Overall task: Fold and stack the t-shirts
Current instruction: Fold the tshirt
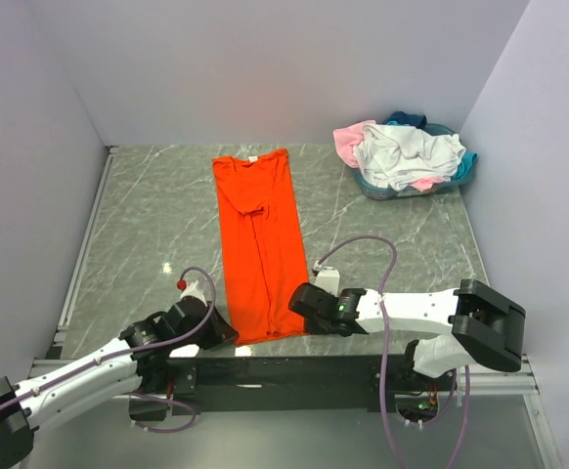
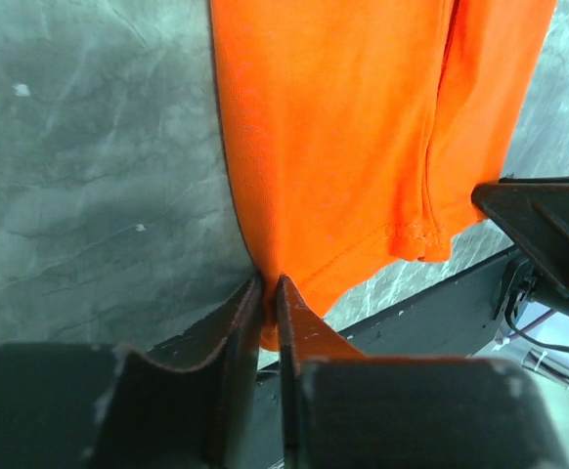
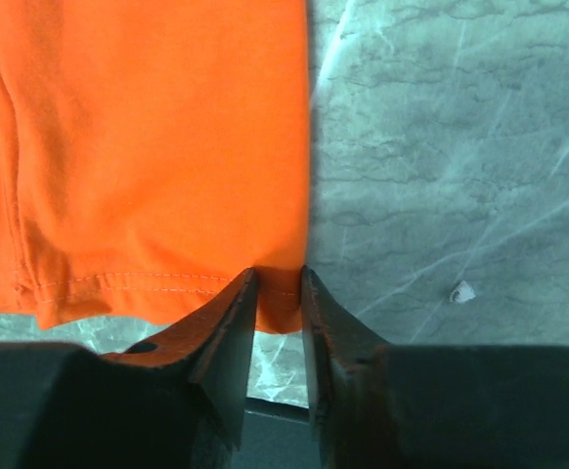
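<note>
- Left pincer (image 2: 268, 283): nearly closed, fingers pinch the near left hem corner of the orange t-shirt (image 2: 343, 127). Cloth bunches between the tips.
- Right pincer (image 3: 280, 278): partly open, one finger on each side of the near right hem corner. Cloth lies flat in the gap and the hem stitching runs straight through it.
- Left arm (image 1: 79, 376): low, stretched from the near left corner toward the middle, wrist at the shirt's near edge.
- Right arm (image 1: 412, 311): elbow bent at the near right, forearm level and pointing left, wrist at the shirt's other near corner.
- Orange t-shirt: flat on the grey marbled surface (image 1: 157, 225), folded into a long narrow strip, collar far, hem at the near edge.
- Small pale patch (image 1: 250, 158) at the collar, too small to read.
- Basket (image 1: 382, 191) at the far right holds a heap: white t-shirt (image 1: 407, 151), pink t-shirt (image 1: 348, 137) and teal t-shirt (image 1: 407, 119), well apart from the orange one.
</note>
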`<state>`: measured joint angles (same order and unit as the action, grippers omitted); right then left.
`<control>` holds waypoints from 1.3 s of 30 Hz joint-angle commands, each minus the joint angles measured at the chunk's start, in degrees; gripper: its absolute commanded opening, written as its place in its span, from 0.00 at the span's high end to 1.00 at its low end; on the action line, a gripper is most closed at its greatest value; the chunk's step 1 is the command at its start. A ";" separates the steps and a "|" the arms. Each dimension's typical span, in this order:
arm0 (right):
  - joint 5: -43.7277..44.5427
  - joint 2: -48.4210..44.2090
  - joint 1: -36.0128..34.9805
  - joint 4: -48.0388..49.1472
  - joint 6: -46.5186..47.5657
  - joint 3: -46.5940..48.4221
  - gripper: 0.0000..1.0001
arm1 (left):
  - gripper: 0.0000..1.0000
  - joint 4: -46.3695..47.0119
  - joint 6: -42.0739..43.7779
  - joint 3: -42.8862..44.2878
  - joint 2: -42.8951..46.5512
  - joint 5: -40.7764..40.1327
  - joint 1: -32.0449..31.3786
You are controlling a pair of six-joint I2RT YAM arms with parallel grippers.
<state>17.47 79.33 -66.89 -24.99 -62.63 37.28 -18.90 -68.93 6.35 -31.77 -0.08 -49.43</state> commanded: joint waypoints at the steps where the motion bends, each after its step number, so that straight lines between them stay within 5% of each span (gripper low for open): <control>1: -1.04 1.88 -0.87 -7.26 -0.91 -1.50 0.72 | 0.84 -1.50 0.20 -2.13 -0.84 1.04 -0.67; 6: -1.21 1.53 -1.13 -7.26 -0.65 -1.51 0.84 | 0.99 -1.23 0.37 -2.40 0.57 1.13 -0.67; 10: -1.39 1.18 -1.40 -7.44 -0.74 -1.33 1.00 | 1.00 -1.40 0.81 -2.48 2.15 1.57 -0.67; 31: 3.44 -5.58 -10.01 -21.14 -9.52 4.46 1.00 | 1.00 -3.78 3.98 2.52 6.62 2.89 -1.19; 39: 6.96 -9.55 -10.01 -21.85 -8.92 6.93 1.00 | 1.00 7.20 3.80 2.61 4.00 5.43 -1.20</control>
<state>20.38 70.85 -76.53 -44.36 -70.72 41.52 -17.80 -65.65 6.98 -26.30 3.70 -50.43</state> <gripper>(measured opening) 0.009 0.013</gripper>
